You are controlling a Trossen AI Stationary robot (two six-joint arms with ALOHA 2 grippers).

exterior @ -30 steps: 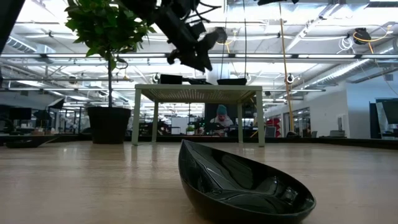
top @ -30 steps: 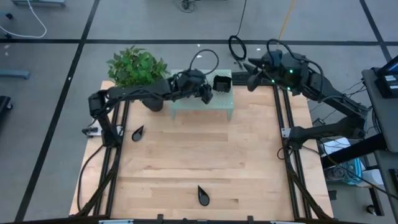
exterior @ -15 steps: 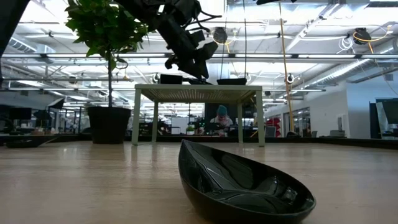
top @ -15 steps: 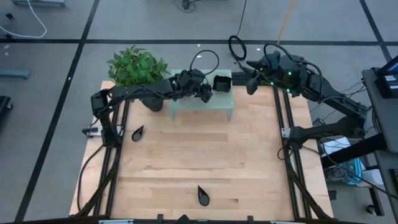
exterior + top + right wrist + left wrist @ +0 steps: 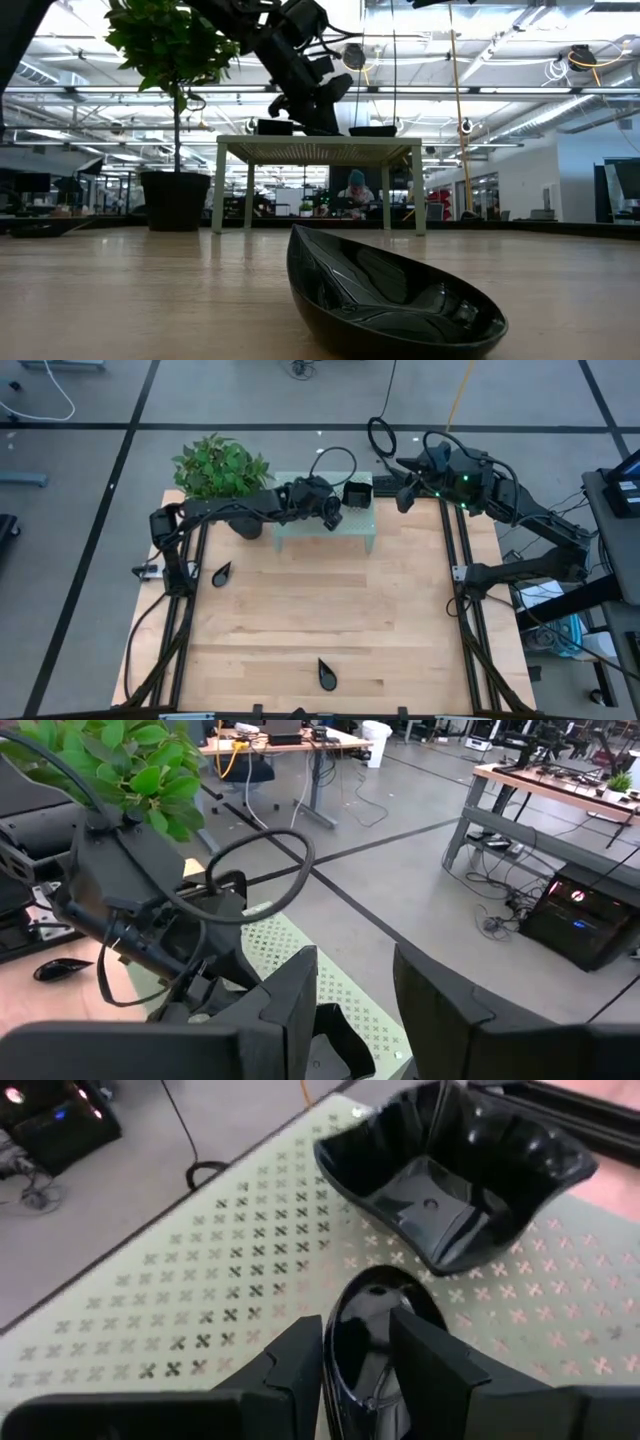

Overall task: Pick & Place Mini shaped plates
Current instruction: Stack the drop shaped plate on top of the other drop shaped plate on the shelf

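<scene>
Now a wavy-edged plate (image 5: 455, 1170) sits on the pale perforated stand (image 5: 200, 1270) at the desk's far edge; left hand (image 5: 365, 1380) hovers beside it, part open over a teardrop plate (image 5: 372, 1330). Right hand (image 5: 350, 1010) waits open.

You have a leafy potted plant (image 5: 219, 468) at the far left, just beside a pale perforated stand (image 5: 300, 534)

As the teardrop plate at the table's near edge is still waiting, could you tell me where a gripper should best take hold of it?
Probably from above, pinching the raised rim of the teardrop plate across its narrower pointed end: it lies flat, bowl side up, with bare table all round.
</scene>
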